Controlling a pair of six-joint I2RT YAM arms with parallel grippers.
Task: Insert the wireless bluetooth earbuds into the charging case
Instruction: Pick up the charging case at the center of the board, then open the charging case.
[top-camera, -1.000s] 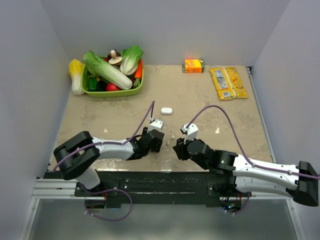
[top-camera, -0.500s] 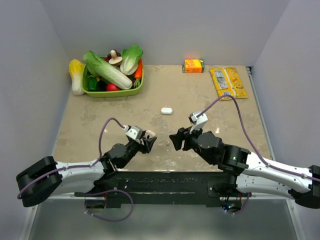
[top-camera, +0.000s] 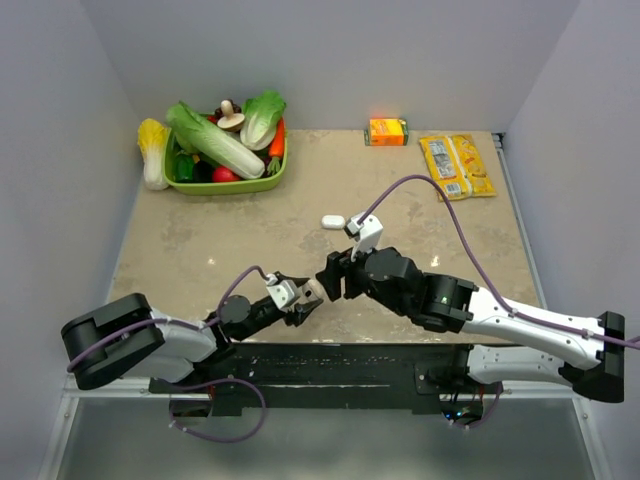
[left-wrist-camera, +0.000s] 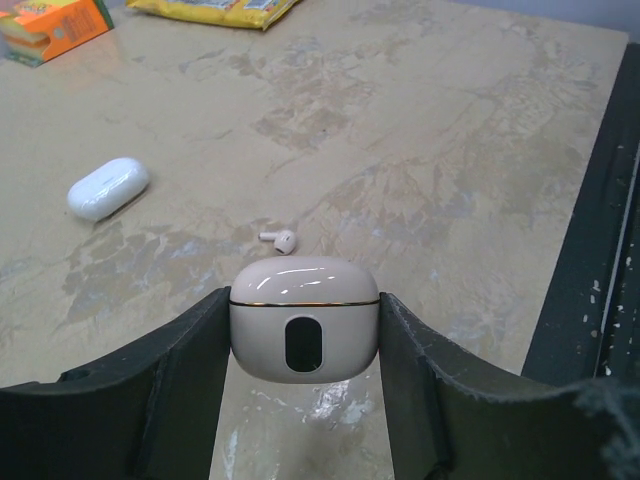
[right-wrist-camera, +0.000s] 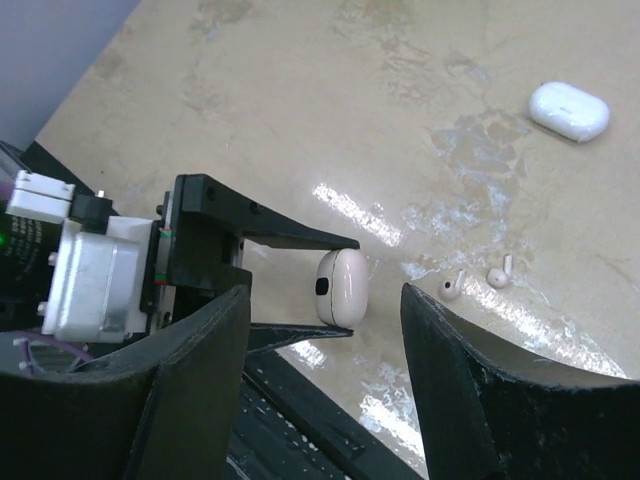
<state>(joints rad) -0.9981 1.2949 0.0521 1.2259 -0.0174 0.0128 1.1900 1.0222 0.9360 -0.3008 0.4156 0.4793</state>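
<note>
My left gripper (left-wrist-camera: 305, 305) is shut on the charging case (left-wrist-camera: 305, 285), a pale cream rounded case with a gold seam and its lid closed, held well above the table. From above, the gripper (top-camera: 308, 297) sits near the front edge. Two small earbuds (right-wrist-camera: 451, 288) (right-wrist-camera: 497, 275) lie on the table just past the case; the left wrist view shows one earbud (left-wrist-camera: 281, 238). My right gripper (right-wrist-camera: 325, 295) stands open above the held case (right-wrist-camera: 343, 285), nothing between its fingers, and covers the earbuds in the top view (top-camera: 330, 275). A separate white oval case (top-camera: 333, 222) lies further back.
A green basket (top-camera: 280, 172) of toy vegetables stands at the back left. An orange box (top-camera: 388, 131) and a yellow packet (top-camera: 456, 165) lie at the back right. The black base rail (left-wrist-camera: 600, 250) runs along the near edge.
My left arm rose with the case in its jaws. My right gripper opened wider and moved left, over the left gripper.
</note>
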